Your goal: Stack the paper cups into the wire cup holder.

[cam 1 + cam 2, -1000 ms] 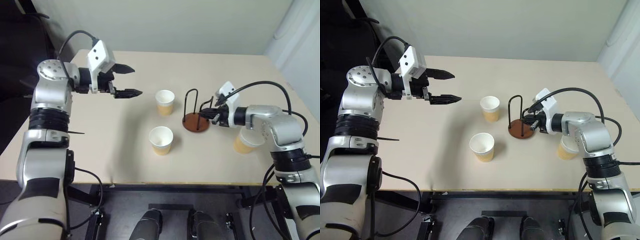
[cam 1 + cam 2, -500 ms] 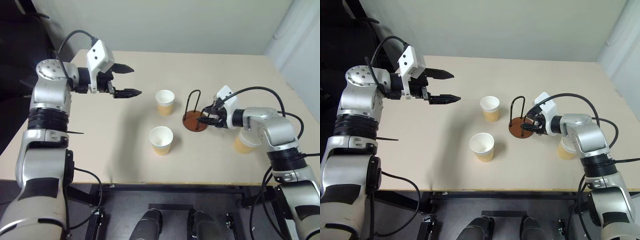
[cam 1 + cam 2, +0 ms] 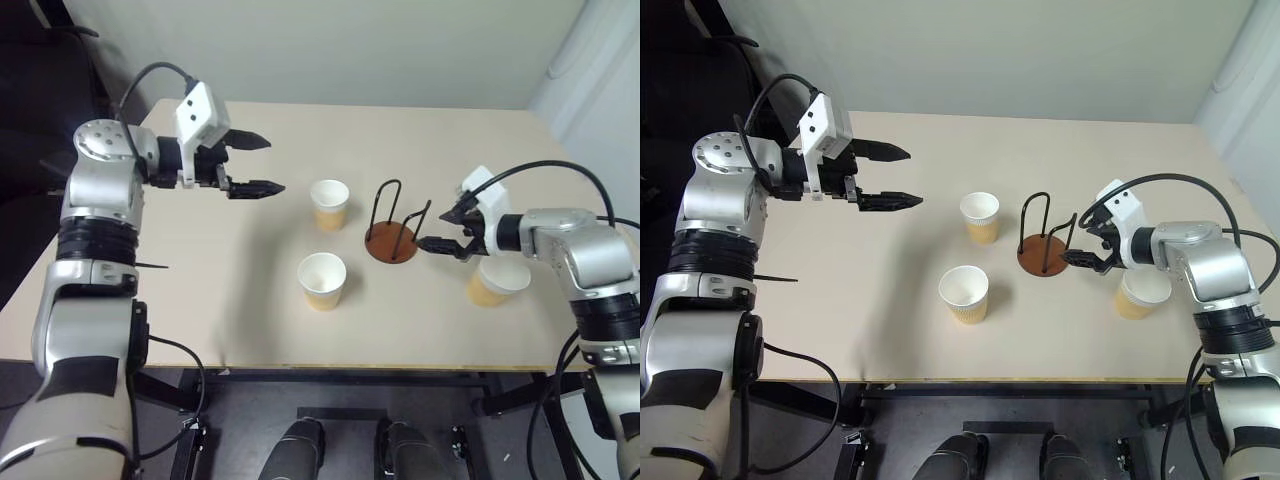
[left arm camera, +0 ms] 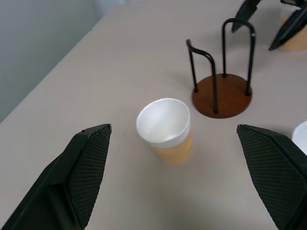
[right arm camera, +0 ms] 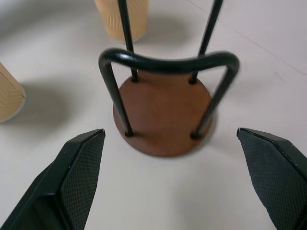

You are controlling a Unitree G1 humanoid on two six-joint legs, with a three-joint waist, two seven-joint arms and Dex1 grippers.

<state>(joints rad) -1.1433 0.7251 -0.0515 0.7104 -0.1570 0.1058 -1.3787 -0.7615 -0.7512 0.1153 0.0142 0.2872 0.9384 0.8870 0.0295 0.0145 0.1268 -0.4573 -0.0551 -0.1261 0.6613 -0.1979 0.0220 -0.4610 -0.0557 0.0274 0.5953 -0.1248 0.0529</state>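
Observation:
The wire cup holder (image 3: 392, 243) stands upright near the table's middle, with nothing in it. One paper cup (image 3: 329, 204) stands just left of it. A second cup (image 3: 322, 280) sits nearer the front. The third cup (image 3: 497, 282) rests under my right forearm. My right gripper (image 3: 440, 230) is open just right of the holder and apart from it, pointing at its base (image 5: 163, 115). My left gripper (image 3: 272, 163) hangs open and empty above the table, left of the cups, facing the nearest cup (image 4: 167, 129).
The beige table (image 3: 200, 300) has free surface on its left half and behind the cups. Its front edge runs close below the front cup. A wall stands behind the far edge.
My right gripper went from shut at the holder's wire to open and drew back to the right. The holder stayed where it was. The left arm has not moved.

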